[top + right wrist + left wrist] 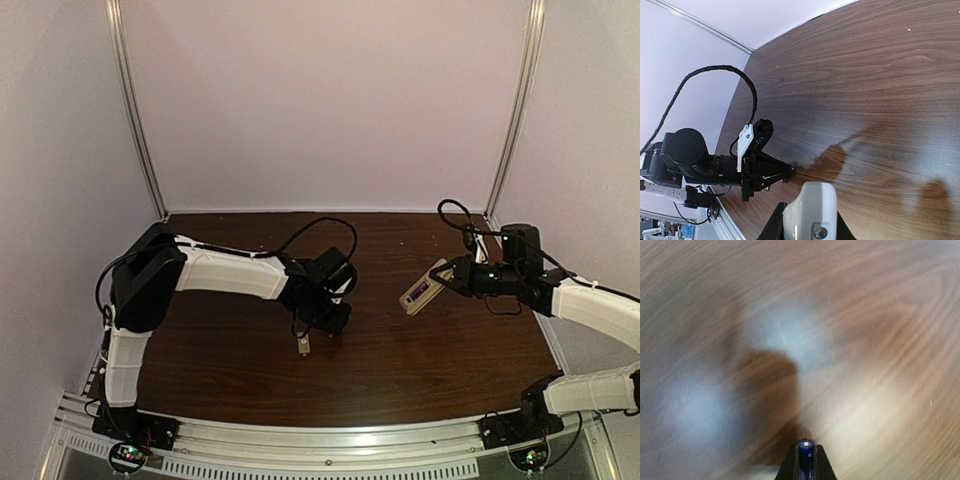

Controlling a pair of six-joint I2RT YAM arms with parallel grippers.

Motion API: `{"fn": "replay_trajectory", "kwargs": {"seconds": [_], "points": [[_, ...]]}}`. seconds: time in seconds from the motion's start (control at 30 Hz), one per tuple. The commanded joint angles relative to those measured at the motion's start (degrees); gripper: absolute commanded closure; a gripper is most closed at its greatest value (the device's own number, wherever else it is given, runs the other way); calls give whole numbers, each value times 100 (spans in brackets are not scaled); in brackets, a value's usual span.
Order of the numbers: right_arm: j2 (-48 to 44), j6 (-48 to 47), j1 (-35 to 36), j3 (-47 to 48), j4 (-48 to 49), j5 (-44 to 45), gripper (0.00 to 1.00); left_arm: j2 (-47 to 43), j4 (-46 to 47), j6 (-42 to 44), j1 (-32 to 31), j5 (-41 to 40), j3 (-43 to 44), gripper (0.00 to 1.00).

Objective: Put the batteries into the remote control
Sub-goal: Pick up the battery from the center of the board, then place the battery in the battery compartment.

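A tiny purple-blue cylindrical battery (806, 456) with a silvery end cap sits end-on, pinched between the black fingers of the left gripper (806, 467), over the blurred dark brown wooden table (880, 340). The right gripper (807, 225) clamps the slim white rectangular remote control (807, 207) by one end, held off the table at the right. Only the top view shows the remote's beige back facing up, with a dark purple patch in its middle.
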Motion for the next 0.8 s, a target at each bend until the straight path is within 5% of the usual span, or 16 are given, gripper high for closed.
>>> {"fn": "replay_trajectory", "kwargs": {"seconds": [0.0, 0.33, 0.77], "points": [[-6, 319, 12, -223, 651, -505, 100, -1175, 964, 827, -6, 227, -904, 100], [366, 1133, 989, -298, 1831, -419, 100, -3229, 4139, 1918, -57, 1276, -2524, 100], [948, 1933, 1957, 16, 2867, -387, 100, -3162, 4727, 2631, -533, 1780, -2610, 100]]}}
